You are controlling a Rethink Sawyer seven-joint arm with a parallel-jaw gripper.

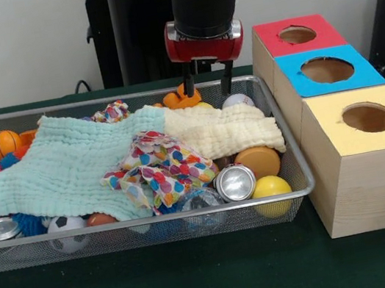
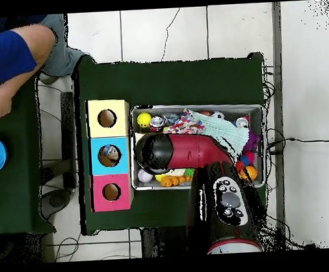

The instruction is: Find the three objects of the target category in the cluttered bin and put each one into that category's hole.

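My arm (image 2: 195, 153) hides the middle of the bin (image 2: 258, 109) from above. Cloths (image 1: 71, 173) cover many toys. A person (image 2: 12, 60) is cut off at the edge.

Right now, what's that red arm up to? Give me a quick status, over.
Gripper open, empty, poised over the wire bin's far side above the cream cloth. Three boxes' holes wait; blue box in the middle. Mint cloth and cream cloth bury much of the clutter.
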